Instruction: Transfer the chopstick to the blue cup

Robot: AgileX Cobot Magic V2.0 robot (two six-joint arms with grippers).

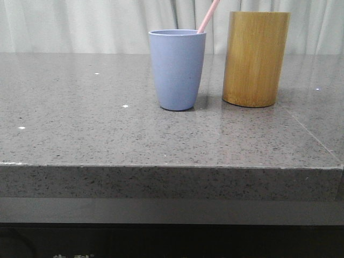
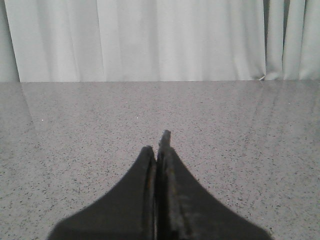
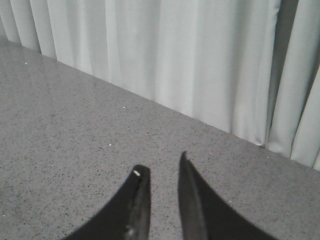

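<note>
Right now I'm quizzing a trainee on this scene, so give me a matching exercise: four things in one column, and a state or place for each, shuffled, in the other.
Things:
1. pink chopstick
2. bamboo holder
3. left gripper
4. right gripper

States or places:
A. fingers slightly apart, holding nothing
B. leaning out of the blue cup
C. fingers pressed together, holding nothing
D. standing beside the blue cup, toward the robot's right

Pairs: 1-B, 2-D, 3-C, 4-A
</note>
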